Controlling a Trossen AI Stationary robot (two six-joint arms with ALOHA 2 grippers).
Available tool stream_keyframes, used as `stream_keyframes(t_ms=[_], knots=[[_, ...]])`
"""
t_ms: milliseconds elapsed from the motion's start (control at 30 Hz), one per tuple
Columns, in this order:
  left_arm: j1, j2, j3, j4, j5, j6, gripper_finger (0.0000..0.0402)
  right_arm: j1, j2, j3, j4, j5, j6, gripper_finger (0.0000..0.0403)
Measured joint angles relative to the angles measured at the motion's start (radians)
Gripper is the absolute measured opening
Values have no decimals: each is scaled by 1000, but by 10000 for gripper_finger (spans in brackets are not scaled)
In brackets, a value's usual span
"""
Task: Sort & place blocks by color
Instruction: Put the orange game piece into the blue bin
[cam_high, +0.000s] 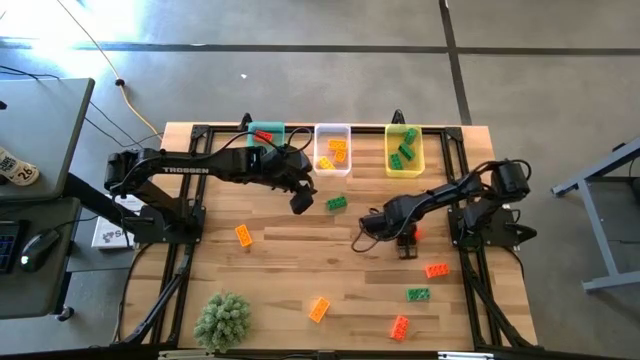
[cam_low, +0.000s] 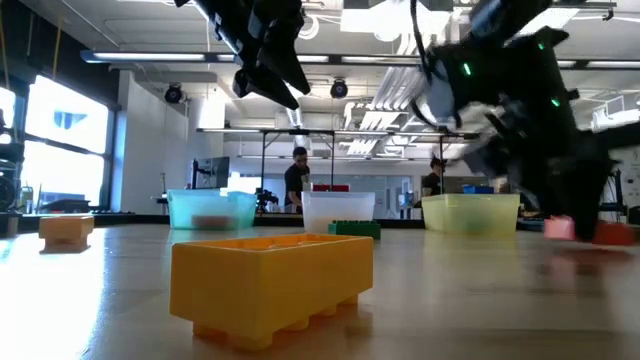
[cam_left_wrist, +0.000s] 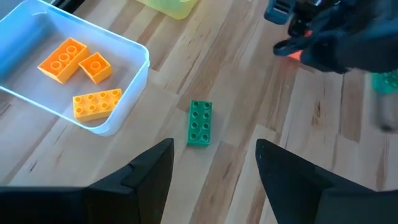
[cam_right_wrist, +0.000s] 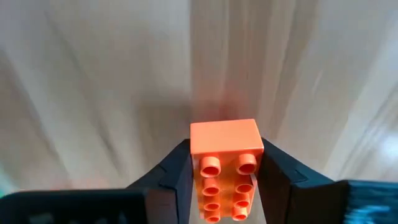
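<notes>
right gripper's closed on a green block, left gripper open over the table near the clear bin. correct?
Not green. The right gripper is closed on a red-orange block, as the right wrist view shows. The left gripper is open over the table near the clear bin.

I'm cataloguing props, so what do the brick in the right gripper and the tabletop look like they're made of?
Red-orange brick clamped in the right gripper: likely moulded plastic, smooth, faintly glossy, with crisp round studs. Tabletop: apparently wood, pale planks with visible grain and seams, with a soft sheen.
</notes>
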Motion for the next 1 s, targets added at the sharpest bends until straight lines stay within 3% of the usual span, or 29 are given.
stream_keyframes(t_ms=[400, 800, 1000], knots=[[68, -2, 0, 15, 154, 13, 216, -121, -97, 268, 36, 67, 66, 111], [105, -3, 0, 176, 210, 123, 216, -238, -96, 514, 45, 65, -66, 111], [137, -3, 0, 226, 212, 124, 216, -320, -96, 647, 48, 12, -153, 111]])
